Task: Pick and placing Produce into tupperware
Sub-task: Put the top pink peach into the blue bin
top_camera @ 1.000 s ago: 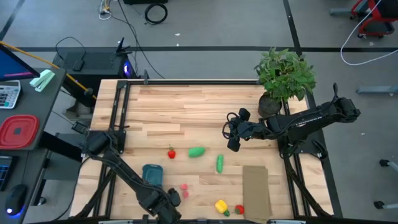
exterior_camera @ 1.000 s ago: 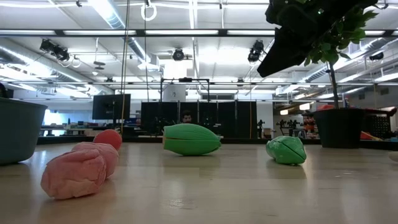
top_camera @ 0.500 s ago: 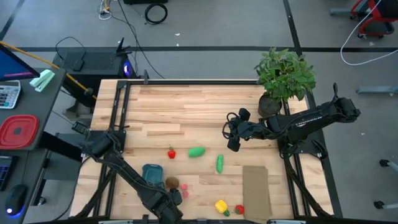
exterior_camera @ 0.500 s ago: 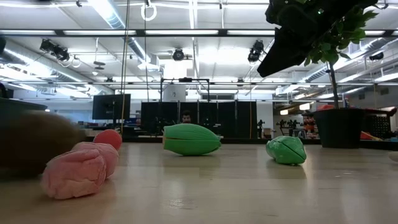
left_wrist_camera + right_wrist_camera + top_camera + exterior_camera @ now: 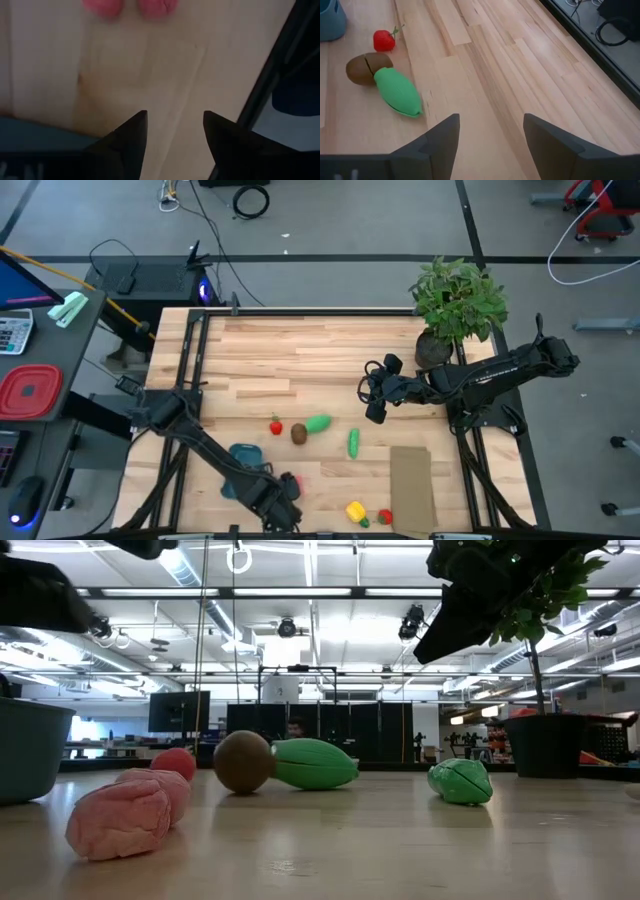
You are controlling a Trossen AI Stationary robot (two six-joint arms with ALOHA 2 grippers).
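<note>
I keep the left gripper (image 5: 283,498) low near the tupperware (image 5: 243,465), fingers spread and empty. The brown produce (image 5: 299,434) lies outside, touching the green piece (image 5: 318,423). The right gripper (image 5: 372,402) waits mid-table, apparently released too.

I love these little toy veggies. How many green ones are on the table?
2. One larger green piece lies mid-table, touching a brown round one. A slimmer green piece lies apart, nearer the cardboard sheet. None seems hidden.
</note>
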